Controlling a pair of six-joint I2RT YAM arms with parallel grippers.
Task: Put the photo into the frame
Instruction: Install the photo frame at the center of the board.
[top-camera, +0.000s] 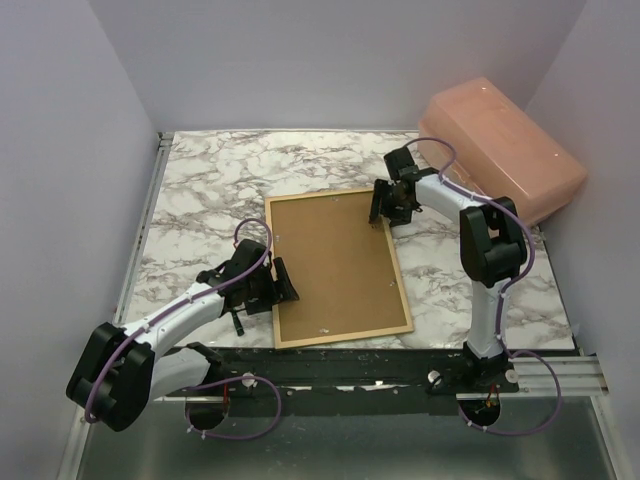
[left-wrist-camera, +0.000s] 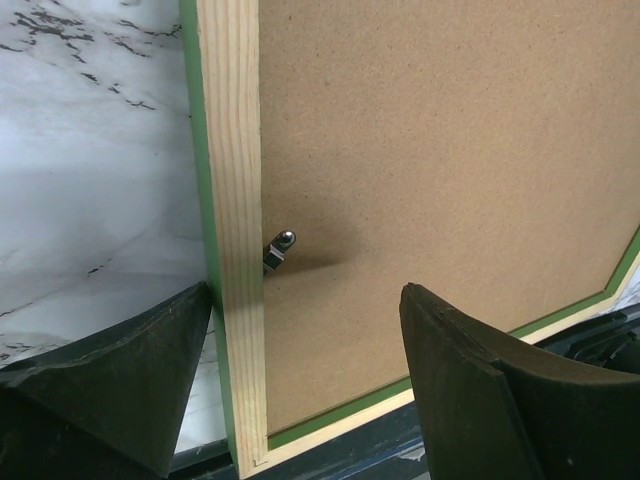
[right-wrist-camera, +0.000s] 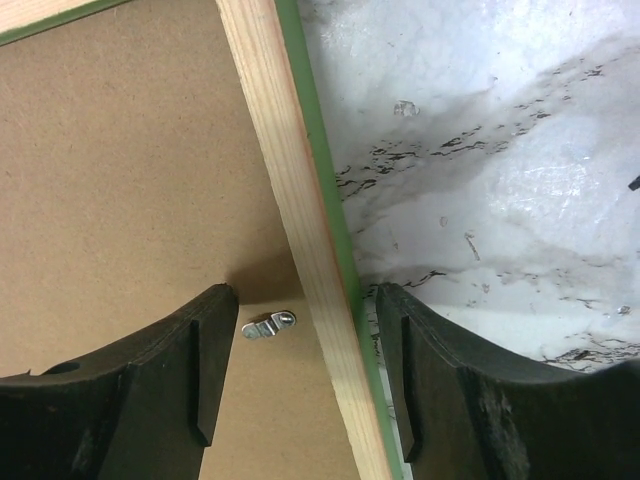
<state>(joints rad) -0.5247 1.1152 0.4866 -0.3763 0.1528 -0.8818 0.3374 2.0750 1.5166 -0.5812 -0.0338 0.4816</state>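
Note:
The frame (top-camera: 345, 334) lies face down in the middle of the table, pale wood back up, with a green edge showing. The brown backing board (top-camera: 335, 265) sits inside it. The photo is hidden. My left gripper (top-camera: 274, 284) is open and straddles the left rail (left-wrist-camera: 232, 200) near the near-left corner, with a metal turn clip (left-wrist-camera: 279, 247) just ahead of it. My right gripper (top-camera: 392, 204) is open and straddles the right rail (right-wrist-camera: 290, 190) near the far-right corner, with a turn clip (right-wrist-camera: 268, 324) between its fingers. Neither gripper holds anything.
A pink plastic box (top-camera: 500, 145) stands at the back right, just behind the right arm. The marble table (top-camera: 210, 190) has walls on the left, back and right. A black strip runs along its near edge (top-camera: 380, 360).

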